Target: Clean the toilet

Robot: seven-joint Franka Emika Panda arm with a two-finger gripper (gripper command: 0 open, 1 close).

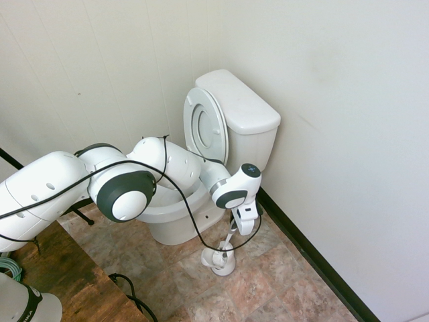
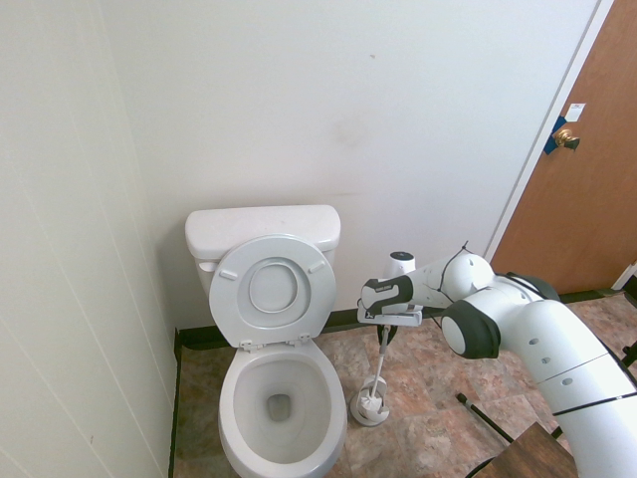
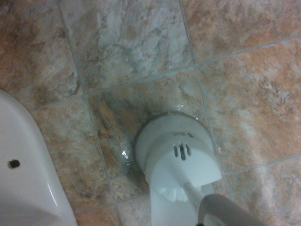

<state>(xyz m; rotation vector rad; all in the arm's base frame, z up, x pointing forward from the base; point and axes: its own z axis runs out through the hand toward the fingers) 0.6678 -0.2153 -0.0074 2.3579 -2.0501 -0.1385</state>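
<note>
Both exterior views bright, light diffuse. Wall (image 2: 418,129) behind the gripper (image 2: 385,337) pale, nearly textureless. Soft shadow on the wall beside the tank of the toilet (image 2: 282,373), well apart from the gripper. Small detail at the gripper hard to resolve in either exterior view. Wrist view dimmer, slightly soft. Brush handle (image 3: 225,212) at the gripper blurred, closest to lens. Small sharp glints on floor (image 3: 117,108) beside the brush holder (image 3: 181,160) below the gripper; bright streak on toilet base, further off.
</note>
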